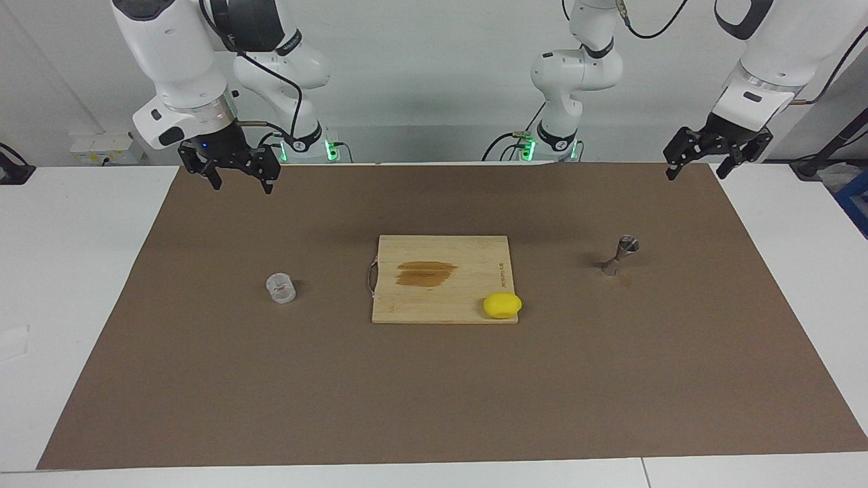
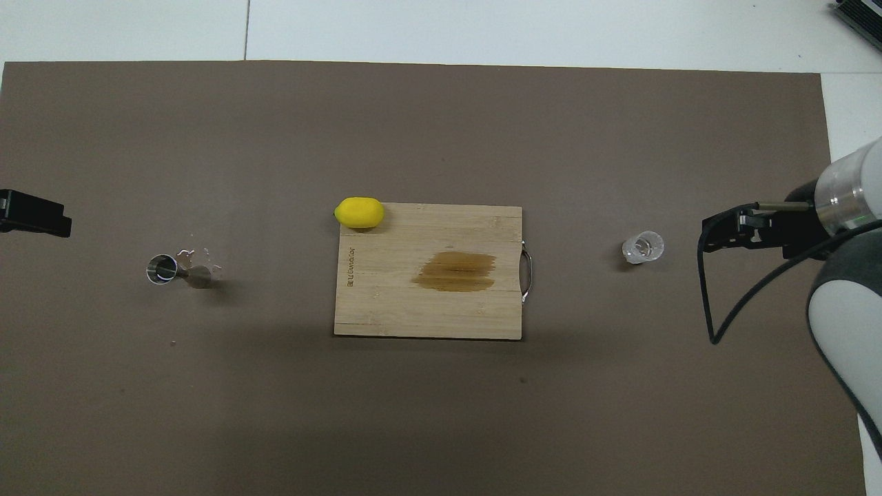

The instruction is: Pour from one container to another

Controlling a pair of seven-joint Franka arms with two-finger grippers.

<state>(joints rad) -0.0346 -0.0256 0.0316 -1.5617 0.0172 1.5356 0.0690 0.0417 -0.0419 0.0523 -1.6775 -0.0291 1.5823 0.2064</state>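
The small clear cup [image 1: 281, 287] [image 2: 642, 247] stands upright on the brown mat, toward the right arm's end of the table. The grey metal jigger [image 1: 620, 255] [image 2: 176, 270] stands upright on the mat toward the left arm's end. My right gripper [image 1: 243, 186] [image 2: 710, 234] hangs open and empty high over the mat's right end, midway between front and back, apart from the cup. My left gripper [image 1: 695, 175] hangs open and empty high over the mat's left end, midway between front and back, apart from the jigger. What the cup holds cannot be made out.
A wooden cutting board [image 1: 441, 298] [image 2: 427, 310] with a dark stain lies mid-mat between cup and jigger. A yellow lemon [image 1: 502, 305] [image 2: 359, 212] sits at its corner on the jigger's side. White tabletop [image 1: 74, 271] surrounds the mat [image 1: 434, 393].
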